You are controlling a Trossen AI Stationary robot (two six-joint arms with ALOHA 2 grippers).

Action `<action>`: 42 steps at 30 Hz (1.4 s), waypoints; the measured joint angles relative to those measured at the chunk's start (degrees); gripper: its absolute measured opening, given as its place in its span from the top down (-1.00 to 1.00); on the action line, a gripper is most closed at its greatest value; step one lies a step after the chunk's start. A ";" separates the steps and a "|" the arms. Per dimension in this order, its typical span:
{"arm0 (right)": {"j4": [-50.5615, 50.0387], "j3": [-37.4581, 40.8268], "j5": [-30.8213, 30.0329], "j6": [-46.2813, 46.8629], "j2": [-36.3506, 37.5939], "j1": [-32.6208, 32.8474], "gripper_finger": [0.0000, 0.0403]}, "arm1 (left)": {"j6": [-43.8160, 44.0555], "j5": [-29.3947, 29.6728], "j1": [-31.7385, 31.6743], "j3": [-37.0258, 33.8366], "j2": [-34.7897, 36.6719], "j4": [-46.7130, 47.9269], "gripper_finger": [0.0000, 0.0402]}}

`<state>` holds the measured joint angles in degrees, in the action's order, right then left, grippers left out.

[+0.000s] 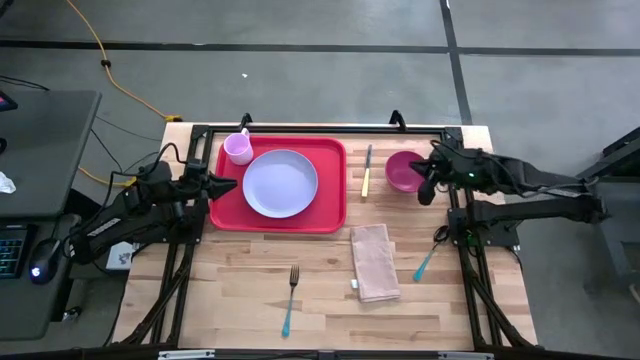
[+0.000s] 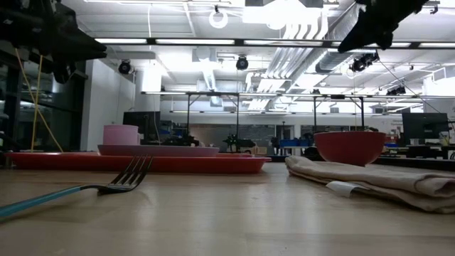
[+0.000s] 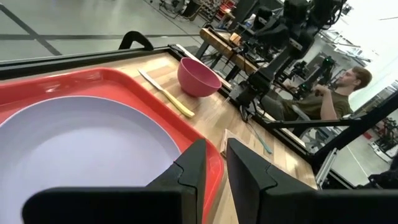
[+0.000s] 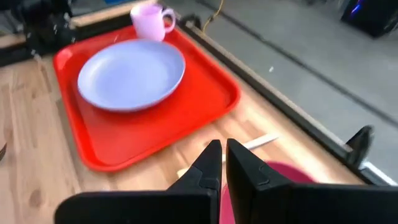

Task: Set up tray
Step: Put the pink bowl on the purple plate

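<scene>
The red tray (image 1: 325, 205) lies flat on the table's far left part. It carries a round lavender plate (image 1: 280, 183) and a pink mug (image 1: 238, 148) in its far left corner. My left gripper (image 1: 228, 185) hovers part open over the tray's left edge, above the plate's rim in the left wrist view (image 3: 215, 146). My right gripper (image 1: 427, 186) hangs shut, raised over the near right side of a magenta bowl (image 1: 404, 170). Its wrist view (image 4: 223, 144) shows the bowl (image 4: 292, 180) under the fingers. In the low view both grippers (image 2: 67, 39) (image 2: 377, 25) are well above the table.
A yellow-handled knife (image 1: 367, 170) lies between tray and bowl. A folded beige napkin (image 1: 375, 262) lies near centre, with a blue-handled fork (image 1: 291, 298) to its left and another blue-handled utensil (image 1: 428, 262) to its right. A person (image 3: 336, 93) sits beyond the table's right side.
</scene>
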<state>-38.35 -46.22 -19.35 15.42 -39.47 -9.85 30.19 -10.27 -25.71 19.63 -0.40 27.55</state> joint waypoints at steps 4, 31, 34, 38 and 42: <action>-0.02 0.02 4.55 -0.35 -2.69 -3.77 1.00 | -0.06 1.17 0.00 0.01 0.00 0.00 0.53; -3.14 0.08 16.99 -0.48 -7.64 -13.45 1.00 | -5.35 4.08 -0.02 -9.00 0.02 -8.14 0.53; -3.67 0.11 16.99 -0.48 -10.08 -13.44 1.00 | -5.50 3.16 -0.02 -10.81 0.00 -10.10 0.53; -4.41 0.11 17.77 -0.82 -13.50 -13.44 1.00 | -5.03 2.54 -0.02 -11.84 0.02 -10.63 0.53; -6.69 0.11 19.66 -1.85 -17.06 -13.44 1.00 | -5.10 1.34 -0.02 -11.84 0.02 -10.67 0.53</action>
<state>-45.04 -46.11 0.31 13.56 -56.53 -23.29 25.09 -8.93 -25.74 7.79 -0.38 16.88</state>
